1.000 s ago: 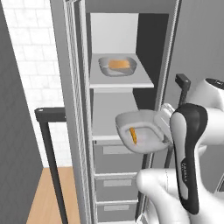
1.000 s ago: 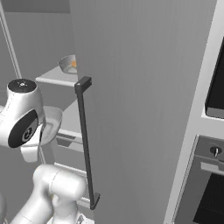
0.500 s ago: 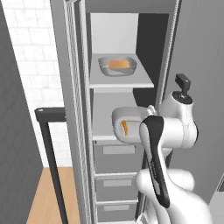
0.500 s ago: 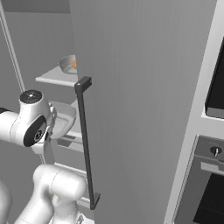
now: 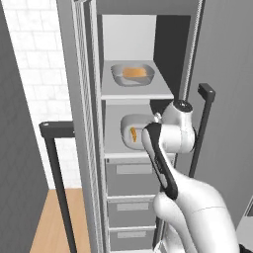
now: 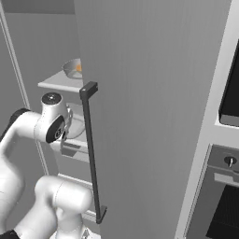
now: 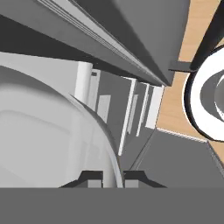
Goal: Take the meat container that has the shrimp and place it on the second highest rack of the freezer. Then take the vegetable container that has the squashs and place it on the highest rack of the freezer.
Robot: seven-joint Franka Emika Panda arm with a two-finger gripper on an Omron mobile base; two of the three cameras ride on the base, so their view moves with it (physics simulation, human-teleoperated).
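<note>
Black-windowed oven [image 6: 231, 88] at right, white brick wall [image 5: 30, 74], wooden floor [image 5: 47, 222]

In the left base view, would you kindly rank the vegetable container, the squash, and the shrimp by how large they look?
1. The vegetable container, largest.
2. The squash, taking up much of that tub.
3. The shrimp, clearly smallest, in the tub held over the lower shelf.

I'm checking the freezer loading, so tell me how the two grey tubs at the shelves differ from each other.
The vegetable container sits on the highest rack, the meat container is held just above the rack below. The vegetable container holds big tan-orange squashs taking up much of it; the meat container holds one small curved orange shrimp. The vegetable container stands free, while the pincer is shut on the meat container's rim. Both are grey, shallow, rounded tubs inside the open freezer.
</note>
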